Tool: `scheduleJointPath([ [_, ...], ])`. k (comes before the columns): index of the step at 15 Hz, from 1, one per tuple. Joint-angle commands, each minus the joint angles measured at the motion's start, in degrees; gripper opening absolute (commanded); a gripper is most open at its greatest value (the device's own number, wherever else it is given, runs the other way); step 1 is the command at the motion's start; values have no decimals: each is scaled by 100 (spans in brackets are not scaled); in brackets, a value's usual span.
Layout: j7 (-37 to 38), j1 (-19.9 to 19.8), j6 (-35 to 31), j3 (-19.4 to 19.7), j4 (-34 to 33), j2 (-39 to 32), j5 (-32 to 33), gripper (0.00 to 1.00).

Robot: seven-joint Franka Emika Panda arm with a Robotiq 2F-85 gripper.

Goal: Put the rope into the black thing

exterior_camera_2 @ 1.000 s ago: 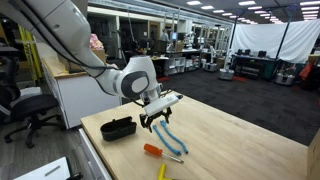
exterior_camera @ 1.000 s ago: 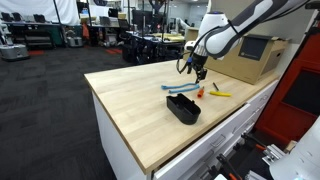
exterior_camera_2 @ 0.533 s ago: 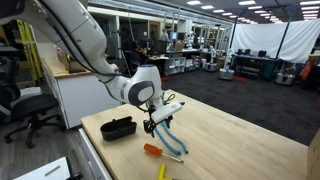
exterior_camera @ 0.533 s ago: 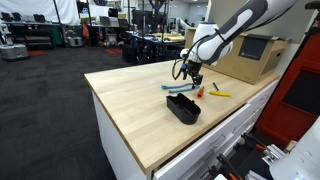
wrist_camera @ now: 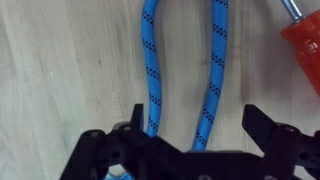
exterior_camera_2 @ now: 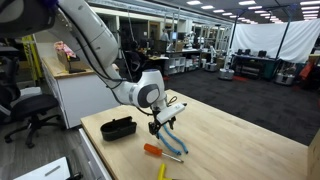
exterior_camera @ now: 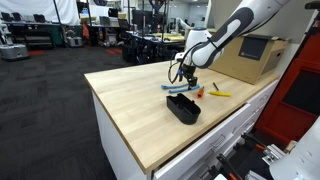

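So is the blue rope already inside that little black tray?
No, the rope lies flat on the wooden table, apart from the black tray rather than in it.

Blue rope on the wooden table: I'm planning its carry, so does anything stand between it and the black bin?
Nothing visible does. In both exterior views only bare wooden tabletop separates the light-blue rope from the small black plastic bin. The orange-handled tool and yellow pen lie off to one side of that path.

Bright, even overhead lighting fills the room. Shadows on the tabletop (exterior_camera: 140,100) are soft. The wrist view is slightly blurred.
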State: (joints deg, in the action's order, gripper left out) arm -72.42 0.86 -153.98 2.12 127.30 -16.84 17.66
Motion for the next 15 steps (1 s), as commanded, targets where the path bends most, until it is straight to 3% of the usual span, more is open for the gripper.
scheduleJointPath([
  [1,102,-91,-160,-139,-265,-345,139,100],
  [5,246,-48,-233,-123,-367,-519,234,100],
  [15,1499,184,-278,156,-580,-726,1673,100],
])
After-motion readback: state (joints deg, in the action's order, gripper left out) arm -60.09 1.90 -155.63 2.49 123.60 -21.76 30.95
